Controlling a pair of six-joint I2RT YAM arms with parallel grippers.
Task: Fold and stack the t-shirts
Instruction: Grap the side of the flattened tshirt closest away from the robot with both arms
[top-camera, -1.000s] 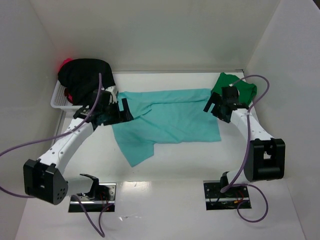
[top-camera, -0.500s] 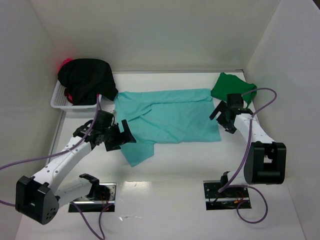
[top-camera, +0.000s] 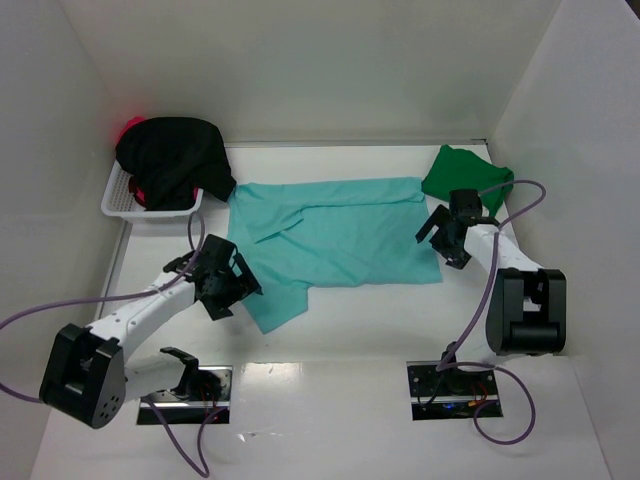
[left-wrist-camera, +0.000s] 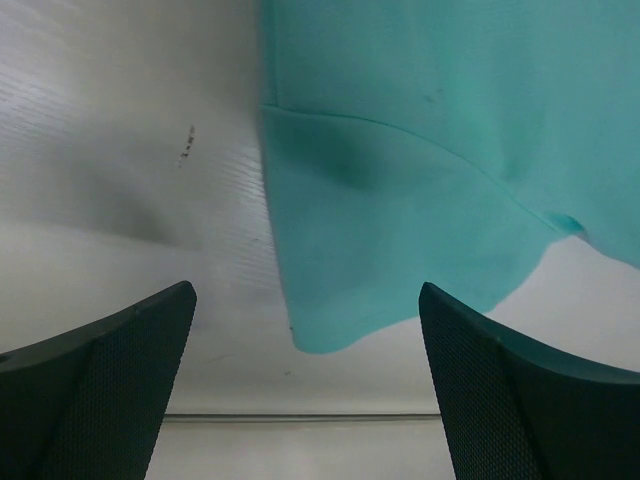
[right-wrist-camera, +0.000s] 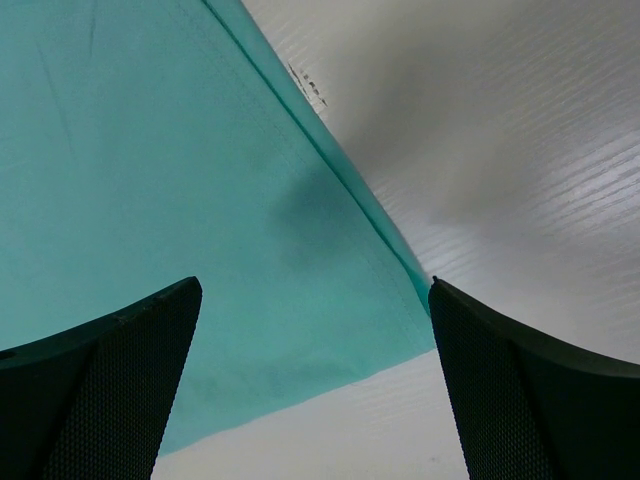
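Note:
A light teal t-shirt (top-camera: 335, 240) lies spread in the middle of the table, one sleeve (top-camera: 275, 305) pointing toward the near left. My left gripper (top-camera: 240, 293) hovers open just left of that sleeve; in the left wrist view the sleeve's tip (left-wrist-camera: 400, 230) lies ahead of the gripper (left-wrist-camera: 305, 330), with nothing in its jaws. My right gripper (top-camera: 433, 240) is open over the teal shirt's right near corner (right-wrist-camera: 200, 200), holding nothing. A dark green t-shirt (top-camera: 465, 172) sits crumpled at the back right. A black t-shirt (top-camera: 172, 155) drapes over a basket, with red-pink cloth (top-camera: 130, 128) behind it.
A white basket (top-camera: 115, 200) stands at the back left against the left wall. White walls enclose the table on three sides. Purple cables loop from both arms. The arm bases (top-camera: 185, 385) are bolted at the near edge.
The left arm has drawn back toward the near edge, from the teal shirt's left edge down to its sleeve. The right gripper has come nearer, to the shirt's right corner. Both stayed open.

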